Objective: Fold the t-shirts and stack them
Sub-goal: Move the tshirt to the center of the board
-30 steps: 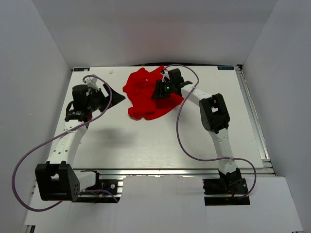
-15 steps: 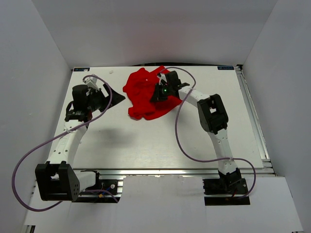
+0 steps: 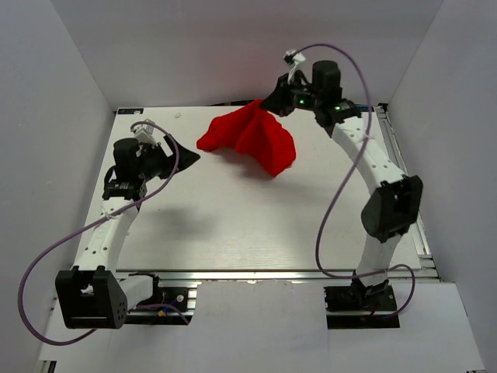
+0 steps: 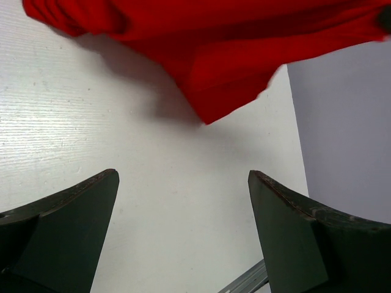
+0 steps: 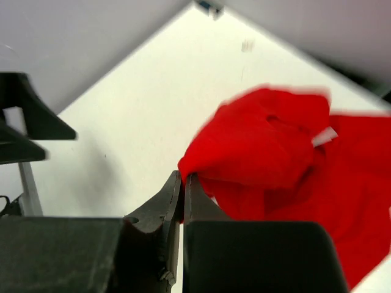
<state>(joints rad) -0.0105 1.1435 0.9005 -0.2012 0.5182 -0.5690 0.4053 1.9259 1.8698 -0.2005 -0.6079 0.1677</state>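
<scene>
A bright red t-shirt hangs in a crumpled drape at the back of the table, one end lifted. My right gripper is raised near the back wall and shut on a fold of the t-shirt at the jaw tips. A small white neck label shows on the cloth. My left gripper stands open at the left, a little left of the shirt's low end, with bare table between its fingers. The t-shirt's hem hangs ahead of them.
White walls enclose the table on three sides. A metal rail runs along the right edge and another along the front. Purple cables loop beside both arms.
My right gripper has shut on the t-shirt and risen toward the back right, pulling the cloth up and stretching it. The left arm has barely moved.
</scene>
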